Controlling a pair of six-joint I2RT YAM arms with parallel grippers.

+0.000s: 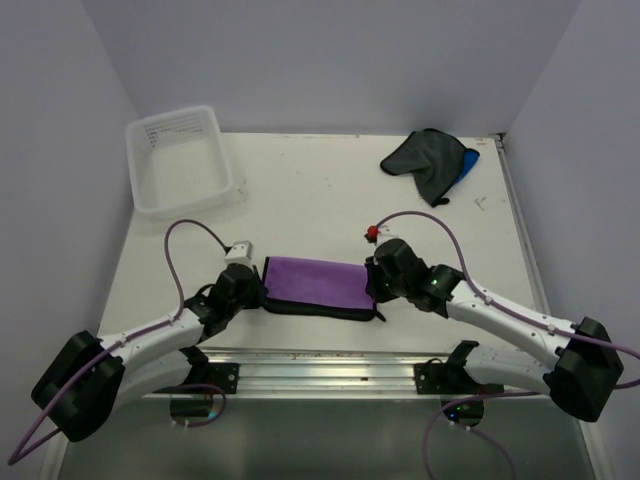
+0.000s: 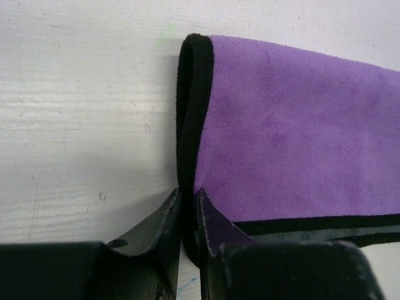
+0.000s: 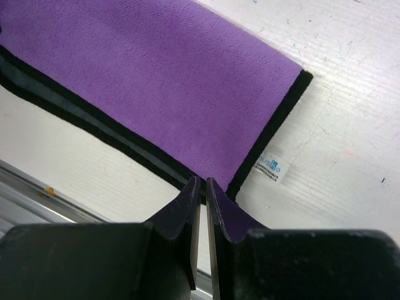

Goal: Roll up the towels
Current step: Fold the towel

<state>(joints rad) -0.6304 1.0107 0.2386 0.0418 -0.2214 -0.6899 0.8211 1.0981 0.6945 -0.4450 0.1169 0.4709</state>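
Left gripper (image 2: 189,203) sat at the near left corner of the purple towel (image 1: 320,285). Its jaws stood very narrow, and the towel's black hem (image 2: 190,112) ran down between the two fingers, so it was pinched on that edge. Left of the fingers, bare table (image 1: 300,190) showed.

Right gripper (image 3: 203,187) sat at the near right corner of the same towel. Its jaws were closed to a thin slit, with the tips over the black hem where the near edge meets the right edge. How much cloth, if any, lay inside the slit was hard to make out.

Purple towel: folded into a flat strip, long axis running left to right, lying on the table near its front edge and spanning the gap between the two grippers. Purple face up and black border visible on the left, right and near sides. At the near side the layers were offset, showing more than one dark edge. A small white label (image 3: 274,167) stuck out from under the right edge, flat on the table. No roll had formed.

Grey towel (image 1: 420,158) lay crumpled at the far right of the table, well apart from both grippers. Blue towel (image 1: 469,160) lay mostly hidden under its right side, touching it.

Tub (image 1: 132,165) stood at the far left corner. A metal rail (image 1: 320,360) ran along the near edge, just in front of the purple towel.
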